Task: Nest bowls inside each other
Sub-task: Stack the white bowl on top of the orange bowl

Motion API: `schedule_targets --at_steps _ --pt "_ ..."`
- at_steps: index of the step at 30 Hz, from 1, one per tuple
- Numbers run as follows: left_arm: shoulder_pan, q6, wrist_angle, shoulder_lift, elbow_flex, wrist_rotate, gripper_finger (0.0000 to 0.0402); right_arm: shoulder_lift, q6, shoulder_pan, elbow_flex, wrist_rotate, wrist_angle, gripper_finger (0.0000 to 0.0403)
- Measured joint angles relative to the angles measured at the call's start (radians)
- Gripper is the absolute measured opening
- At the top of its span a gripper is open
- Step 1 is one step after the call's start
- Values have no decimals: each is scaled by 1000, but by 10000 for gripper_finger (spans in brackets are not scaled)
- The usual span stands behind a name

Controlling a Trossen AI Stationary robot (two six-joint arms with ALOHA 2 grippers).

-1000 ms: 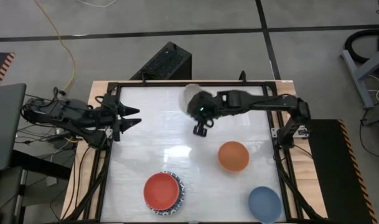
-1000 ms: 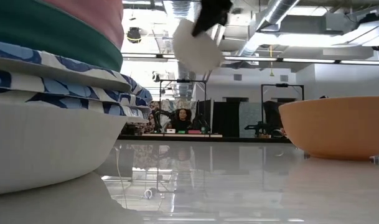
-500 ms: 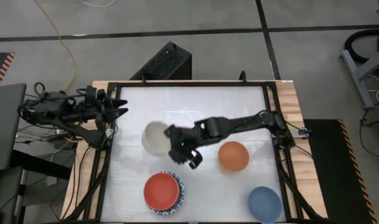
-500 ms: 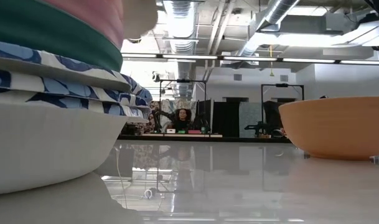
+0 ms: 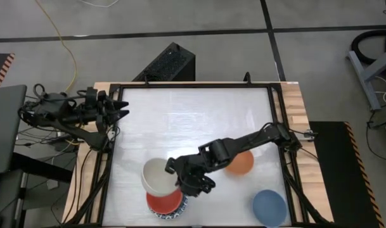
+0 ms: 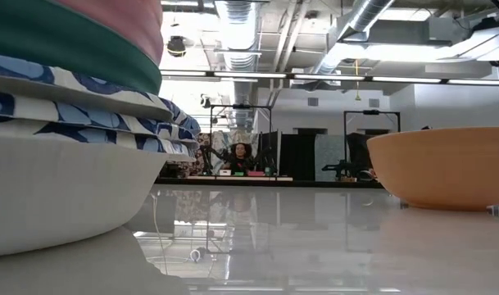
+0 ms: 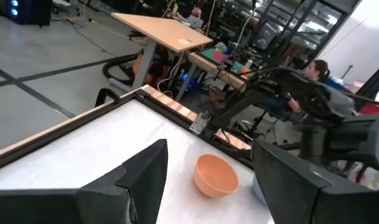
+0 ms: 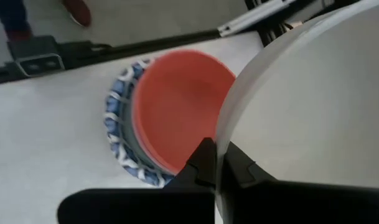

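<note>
My right gripper is shut on a cream bowl, held over the near left part of the table, just above a red bowl. The red bowl sits nested in a white bowl with a blue-patterned rim. In the low view this stack shows patterned rims, a green bowl and a pink bowl. An orange bowl and a blue bowl stand on their bases at the right. My left gripper waits open at the table's far left edge. My right gripper pinches the cream bowl's rim, one finger inside the bowl and one outside. The fingers come slanting down from the table's right side. The bowl is lifted clear, its opening facing up, overlapping the far edge of the red bowl below it.
A black frame borders the white table top. The orange bowl lies partly under my right arm. The far half of the table top is bare. A person sits in the room far behind the table.
My right gripper has carried the cream bowl from the table's far middle toward the near edge and the left, to above the red bowl. Its wrist has rolled, and the bowl now faces up. My left gripper has drawn back a little toward the left edge.
</note>
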Motion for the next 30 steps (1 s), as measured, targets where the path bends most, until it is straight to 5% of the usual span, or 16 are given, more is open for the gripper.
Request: schedule_targets --at_steps 30 --pt "0 -10 -80 0 0 -50 221 83 -175 61 -30 62 -36 10"
